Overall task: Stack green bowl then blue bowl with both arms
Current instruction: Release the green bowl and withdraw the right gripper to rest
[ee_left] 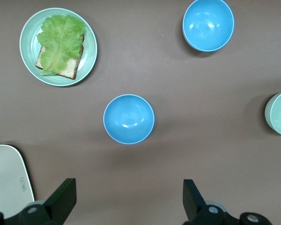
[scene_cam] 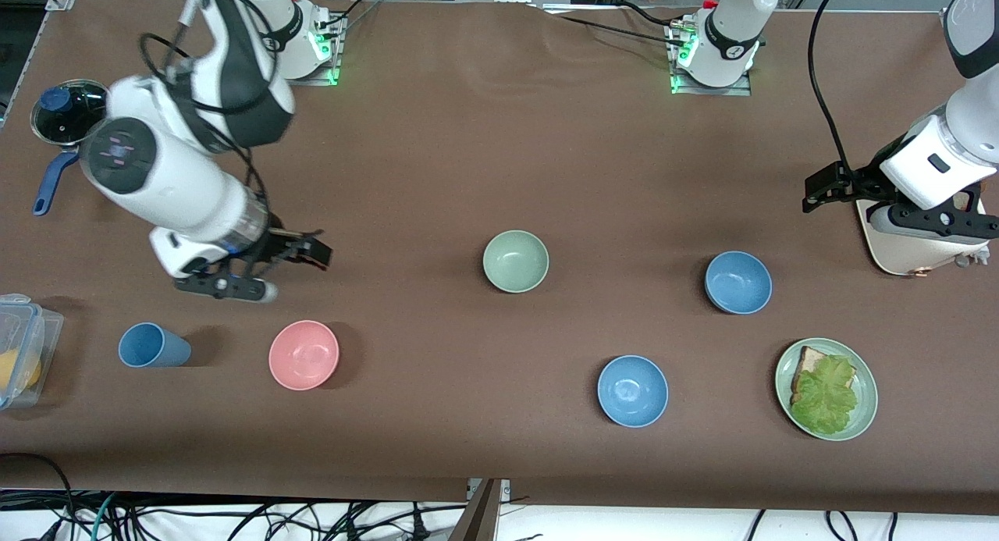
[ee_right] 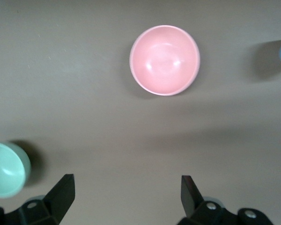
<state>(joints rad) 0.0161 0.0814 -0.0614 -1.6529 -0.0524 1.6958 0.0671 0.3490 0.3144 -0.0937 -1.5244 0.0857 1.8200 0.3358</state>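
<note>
The green bowl (scene_cam: pixel 515 261) stands upright and empty mid-table; its edge shows in the left wrist view (ee_left: pixel 280 112) and the right wrist view (ee_right: pixel 7 169). The duller blue bowl (scene_cam: pixel 737 282) stands toward the left arm's end and sits central in the left wrist view (ee_left: pixel 129 118). My left gripper (scene_cam: pixel 819 193) is open and empty, up over bare table beside the blue bowl (ee_left: pixel 129 187). My right gripper (scene_cam: pixel 312 254) is open and empty, over bare table above the pink bowl (ee_right: pixel 126 185).
A brighter blue bowl (scene_cam: pixel 632 390) and a green plate (scene_cam: pixel 862 416) with bread and lettuce lie nearer the camera. A pink bowl (scene_cam: pixel 303 354), blue cup (scene_cam: pixel 152 346), plastic box (scene_cam: pixel 23 346) and a pan (scene_cam: pixel 66 112) are at the right arm's end. A cream object (scene_cam: pixel 897 244) lies under the left arm.
</note>
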